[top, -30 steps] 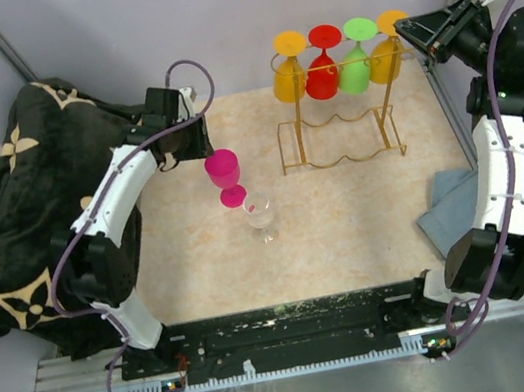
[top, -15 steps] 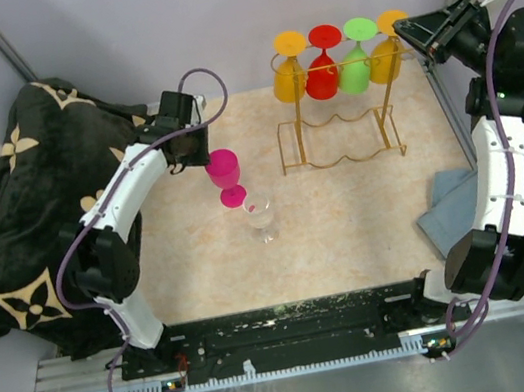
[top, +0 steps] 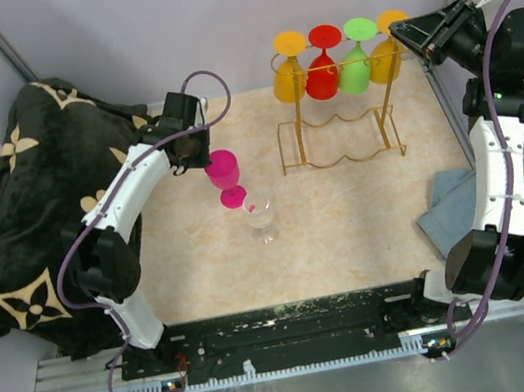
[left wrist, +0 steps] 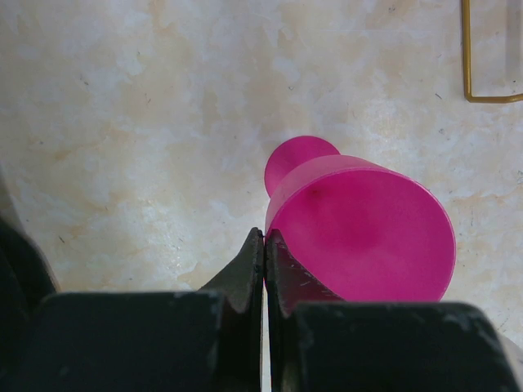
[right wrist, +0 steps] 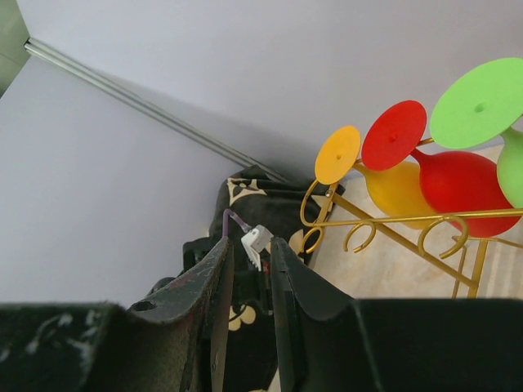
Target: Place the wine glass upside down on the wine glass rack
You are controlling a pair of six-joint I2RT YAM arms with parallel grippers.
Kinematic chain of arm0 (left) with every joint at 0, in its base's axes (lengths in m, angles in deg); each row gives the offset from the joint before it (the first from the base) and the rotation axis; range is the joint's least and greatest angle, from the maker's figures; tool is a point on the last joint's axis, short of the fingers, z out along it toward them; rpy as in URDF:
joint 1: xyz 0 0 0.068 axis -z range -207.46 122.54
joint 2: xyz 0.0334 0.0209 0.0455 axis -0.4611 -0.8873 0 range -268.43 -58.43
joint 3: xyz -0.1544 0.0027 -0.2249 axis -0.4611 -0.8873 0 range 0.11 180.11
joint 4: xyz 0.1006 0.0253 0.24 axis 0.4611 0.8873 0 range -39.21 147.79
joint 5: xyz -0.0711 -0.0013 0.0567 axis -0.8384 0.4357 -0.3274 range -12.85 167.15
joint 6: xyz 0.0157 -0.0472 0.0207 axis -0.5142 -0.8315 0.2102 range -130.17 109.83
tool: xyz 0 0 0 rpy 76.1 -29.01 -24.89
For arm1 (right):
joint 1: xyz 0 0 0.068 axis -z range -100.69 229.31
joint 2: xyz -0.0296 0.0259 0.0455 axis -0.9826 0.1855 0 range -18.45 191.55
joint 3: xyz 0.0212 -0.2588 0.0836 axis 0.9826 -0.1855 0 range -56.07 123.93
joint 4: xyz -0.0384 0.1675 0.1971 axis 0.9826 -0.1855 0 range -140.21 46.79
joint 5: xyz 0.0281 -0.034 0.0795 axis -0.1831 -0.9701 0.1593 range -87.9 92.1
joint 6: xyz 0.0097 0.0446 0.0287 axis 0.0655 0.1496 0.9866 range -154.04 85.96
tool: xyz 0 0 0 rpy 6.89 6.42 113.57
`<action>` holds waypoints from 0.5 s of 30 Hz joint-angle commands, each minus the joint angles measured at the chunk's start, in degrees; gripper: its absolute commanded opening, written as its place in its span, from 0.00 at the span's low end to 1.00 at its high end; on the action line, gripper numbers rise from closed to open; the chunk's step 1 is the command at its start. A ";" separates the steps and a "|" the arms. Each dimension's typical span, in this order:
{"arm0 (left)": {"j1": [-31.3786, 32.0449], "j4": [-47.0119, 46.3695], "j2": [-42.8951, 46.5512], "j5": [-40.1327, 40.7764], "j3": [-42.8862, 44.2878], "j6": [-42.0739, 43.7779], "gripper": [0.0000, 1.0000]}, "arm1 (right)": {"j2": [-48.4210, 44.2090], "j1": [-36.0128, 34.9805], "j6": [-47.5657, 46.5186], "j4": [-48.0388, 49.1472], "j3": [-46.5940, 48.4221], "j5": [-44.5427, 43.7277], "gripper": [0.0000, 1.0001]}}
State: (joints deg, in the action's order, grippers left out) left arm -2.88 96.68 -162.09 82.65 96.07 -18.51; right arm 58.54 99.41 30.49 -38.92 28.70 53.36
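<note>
Marbled table (top: 350,231), pink glass (top: 223,170), floral-motif blanket (top: 22,218)

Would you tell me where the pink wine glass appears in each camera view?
Top external: the pink wine glass stands left of centre.
Left wrist: the pink wine glass fills the lower right.
Right wrist: not in view.
Shared landmark: gold rack, right of centre from above; gold rack in the left wrist's top right corner; gold rack on the right wrist's right side.
</note>
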 commanded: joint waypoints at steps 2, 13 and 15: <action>0.60 1.14 1.20 1.19 1.00 -0.85 0.00 | -2.40 -0.70 -0.84 2.44 -0.15 -0.57 0.26; 0.64 -5.63 8.51 3.68 -0.82 -2.20 0.00 | -1.66 -2.37 -3.69 -1.07 3.20 -0.76 0.26; 0.56 -7.52 10.38 4.83 -2.04 -2.97 0.00 | -1.33 -2.64 -3.18 -0.04 3.41 -0.79 0.26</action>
State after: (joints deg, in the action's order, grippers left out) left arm -2.69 94.49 -157.21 85.38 95.61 -19.69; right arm 58.06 97.59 28.41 -41.21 28.37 52.73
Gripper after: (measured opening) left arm 0.008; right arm 0.257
